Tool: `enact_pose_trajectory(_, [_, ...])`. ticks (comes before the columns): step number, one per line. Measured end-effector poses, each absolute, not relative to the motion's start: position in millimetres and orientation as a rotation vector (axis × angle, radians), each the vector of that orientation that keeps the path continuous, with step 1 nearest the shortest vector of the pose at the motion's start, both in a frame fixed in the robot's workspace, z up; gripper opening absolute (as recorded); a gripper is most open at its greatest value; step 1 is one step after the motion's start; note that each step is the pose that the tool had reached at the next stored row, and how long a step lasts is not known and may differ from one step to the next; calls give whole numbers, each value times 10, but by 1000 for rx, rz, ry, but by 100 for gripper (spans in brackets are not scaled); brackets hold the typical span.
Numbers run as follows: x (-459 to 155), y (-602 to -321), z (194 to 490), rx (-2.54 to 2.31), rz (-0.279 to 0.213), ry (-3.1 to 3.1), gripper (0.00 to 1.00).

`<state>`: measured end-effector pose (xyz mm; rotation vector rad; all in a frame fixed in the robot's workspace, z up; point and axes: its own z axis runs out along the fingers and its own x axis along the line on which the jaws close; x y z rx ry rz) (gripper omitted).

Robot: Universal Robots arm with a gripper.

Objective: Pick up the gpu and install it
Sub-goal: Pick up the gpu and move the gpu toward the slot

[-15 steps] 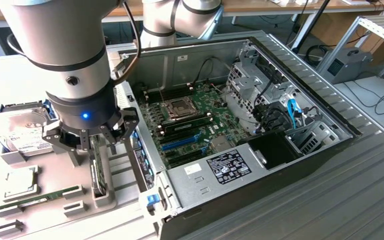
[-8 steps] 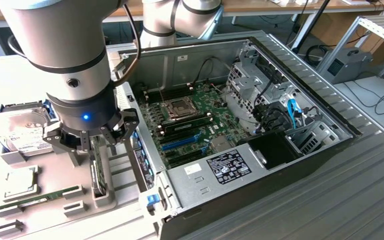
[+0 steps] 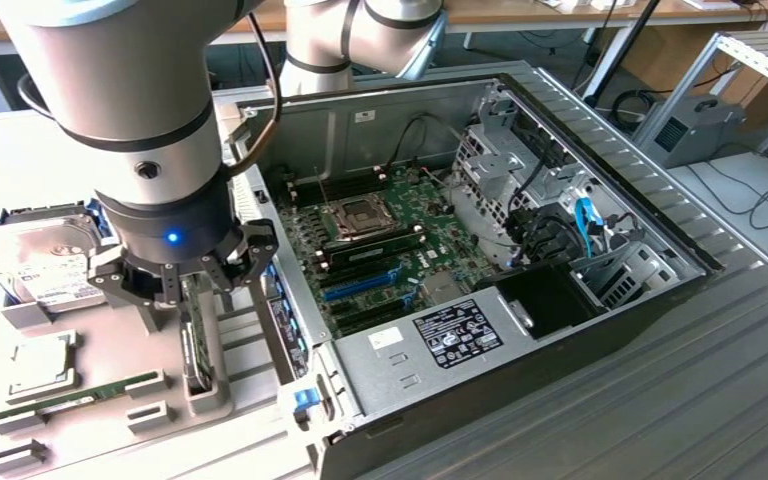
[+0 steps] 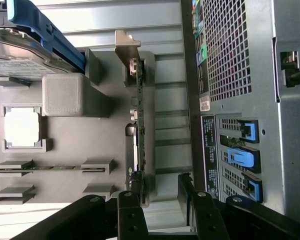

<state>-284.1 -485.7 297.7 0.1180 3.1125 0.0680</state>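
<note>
The gpu (image 3: 197,352) stands on its edge in a grey holder (image 3: 211,395) on the parts tray, at the exterior view's left of the open computer case (image 3: 651,270). In the wrist view the gpu (image 4: 139,117) is a thin edge-on board with its silver bracket (image 4: 127,44) at the far end. My gripper (image 3: 188,300) hangs just above the card's top edge, apart from it. The gripper (image 4: 160,202) is open and its black fingers (image 4: 132,210) hold nothing.
The motherboard (image 3: 384,235) lies in the case with blue slots (image 3: 357,285) near its rear wall. On the tray sit a hard drive (image 3: 44,262), a processor (image 3: 44,365) and a green memory stick (image 3: 71,400). The case's rear wall (image 4: 250,75) stands close beside the holder.
</note>
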Motion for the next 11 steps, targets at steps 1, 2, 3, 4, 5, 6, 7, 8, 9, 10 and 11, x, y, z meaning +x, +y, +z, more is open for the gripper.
enact_pose_trajectory(1, [-2841, -4857, 2974, 118, 68, 3113, 42])
enact_pose_trajectory(2, [-2840, -4857, 2970, 118, 68, 3112, 42])
enact_pose_trajectory(3, [-2841, -4858, 2968, 118, 68, 3113, 42])
enact_pose_trajectory(4, [-2841, -4857, 2965, 118, 68, 3113, 42])
enact_pose_trajectory(5, [-2840, -4857, 2959, 118, 68, 3112, 42])
enact_pose_trajectory(6, [-2840, -4857, 2954, 118, 68, 3112, 42])
enact_pose_trajectory(7, [-2840, -4858, 2951, 118, 68, 3112, 42])
enact_pose_trajectory(8, [-2840, -4857, 2945, 118, 68, 3113, 42])
enact_pose_trajectory(9, [-2841, -4857, 2942, 118, 68, 3113, 42])
enact_pose_trajectory(10, [-2841, -4858, 2938, 118, 68, 3113, 42])
enact_pose_trajectory(11, [-2841, -4857, 2933, 118, 68, 3113, 42])
